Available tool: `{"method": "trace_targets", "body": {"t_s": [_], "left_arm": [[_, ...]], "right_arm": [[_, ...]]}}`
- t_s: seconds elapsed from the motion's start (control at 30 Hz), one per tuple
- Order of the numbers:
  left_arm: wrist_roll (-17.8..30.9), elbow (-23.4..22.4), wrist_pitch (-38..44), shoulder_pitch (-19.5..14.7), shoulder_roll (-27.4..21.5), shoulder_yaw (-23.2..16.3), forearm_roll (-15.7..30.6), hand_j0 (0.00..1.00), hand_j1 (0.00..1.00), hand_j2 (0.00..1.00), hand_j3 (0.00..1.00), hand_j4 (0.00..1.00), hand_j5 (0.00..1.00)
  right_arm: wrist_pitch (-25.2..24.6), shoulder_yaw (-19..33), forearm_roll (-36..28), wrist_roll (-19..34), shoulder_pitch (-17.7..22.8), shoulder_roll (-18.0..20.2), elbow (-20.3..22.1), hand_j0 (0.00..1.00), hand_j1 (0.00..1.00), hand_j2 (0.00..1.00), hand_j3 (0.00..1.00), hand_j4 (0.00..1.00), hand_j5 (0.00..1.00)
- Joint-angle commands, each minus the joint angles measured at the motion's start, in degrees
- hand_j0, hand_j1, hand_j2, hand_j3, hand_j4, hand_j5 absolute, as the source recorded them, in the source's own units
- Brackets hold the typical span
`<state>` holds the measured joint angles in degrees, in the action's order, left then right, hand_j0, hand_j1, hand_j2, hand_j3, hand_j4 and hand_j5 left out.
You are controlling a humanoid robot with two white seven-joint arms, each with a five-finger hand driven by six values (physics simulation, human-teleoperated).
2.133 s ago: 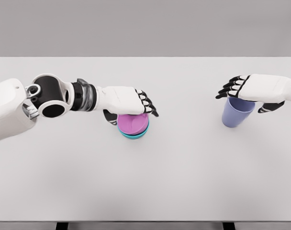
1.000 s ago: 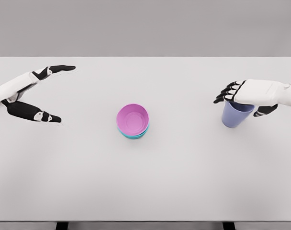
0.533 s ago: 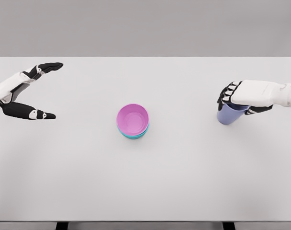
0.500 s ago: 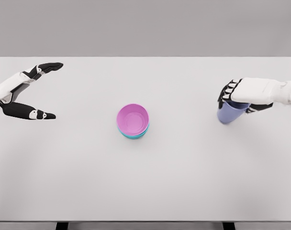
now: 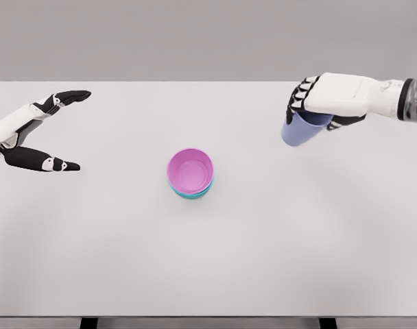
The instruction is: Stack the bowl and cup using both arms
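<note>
A pink bowl sits nested in a teal bowl near the middle of the white table. My right hand is shut on the rim of a lavender cup, holding it tilted in the air above the table, right of and beyond the bowls. My left hand hovers at the far left with fingers spread and nothing in it.
The left hand let go of the pink bowl and drew back to the left edge. The right hand closed on the cup, lifted it and carried it left and up.
</note>
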<state>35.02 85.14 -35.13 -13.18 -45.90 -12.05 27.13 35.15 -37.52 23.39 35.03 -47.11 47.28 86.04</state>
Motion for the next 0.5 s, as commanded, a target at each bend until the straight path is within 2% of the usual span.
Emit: {"method": "trace_targets", "body": {"t_s": [0.0,0.4,0.47], "left_arm": [[0.0,0.0,0.1,0.0,0.0,0.0,0.5,1.0,1.0,1.0,1.0,1.0,1.0],[0.0,0.0,0.1,0.0,0.0,0.0,0.5,1.0,1.0,1.0,1.0,1.0,1.0],[0.0,0.0,0.1,0.0,0.0,0.0,0.5,1.0,1.0,1.0,1.0,1.0,1.0]], "right_arm": [[-0.2,0.1,-0.3,0.0,0.0,-1.9,0.0,0.61,0.61,0.61,0.61,0.61,0.61],[-0.2,-1.2,0.2,0.0,-2.9,-14.0,0.1,0.61,0.61,0.61,0.61,0.61,0.61],[-0.2,-2.6,0.2,0.0,-3.7,-15.2,0.1,0.61,0.61,0.61,0.61,0.61,0.61]]}}
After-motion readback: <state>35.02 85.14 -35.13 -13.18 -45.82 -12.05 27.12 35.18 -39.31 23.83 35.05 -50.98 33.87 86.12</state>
